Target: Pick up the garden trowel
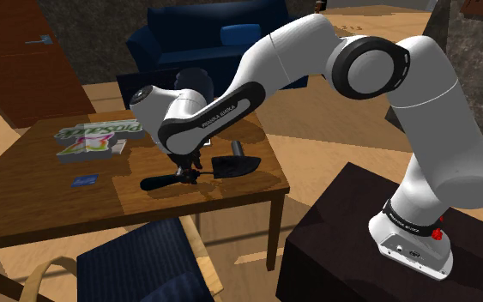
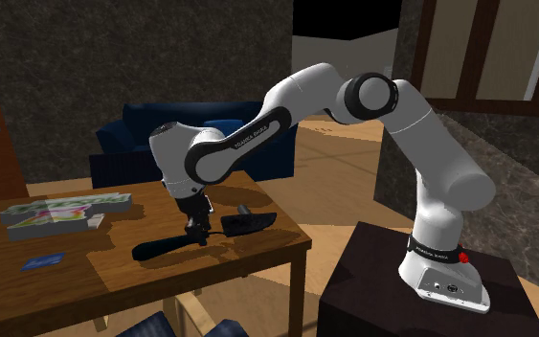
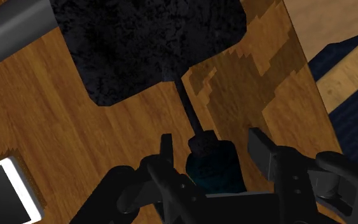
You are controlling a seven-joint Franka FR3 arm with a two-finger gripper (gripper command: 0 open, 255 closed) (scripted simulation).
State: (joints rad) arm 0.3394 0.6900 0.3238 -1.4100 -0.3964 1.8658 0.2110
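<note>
The pincer [image 3: 212, 143] is seen lowered over the bench [image 3: 63, 140], its two black fingers [image 3: 166, 151] held apart on either side of the garden trowel [image 3: 158, 63]. The dark handle is straddled, but a narrow gap is left on each side and nothing is clasped. The trowel [image 1: 160, 182] is laid flat on the wooden bench [image 1: 42, 206] near its edge toward the stand. Its handle is pointed to the shoulder view's left and its dark blade to the right, with a thin shaft joining them. A grey cylinder [image 3: 12, 32] is found just beside the blade, beyond the reach of the fingers, and a white flat thing [image 3: 6, 191] is seen off to one side of the handle. Farther along the bench, a flat box with green lettering [image 1: 93, 137] and a small blue card [image 1: 83, 180] are set well apart from the trowel. A wooden chair with a blue cushion [image 1: 145, 262] is drawn up at the bench's near edge, and a dark blue sofa [image 1: 205, 43] is placed behind the bench.
</note>
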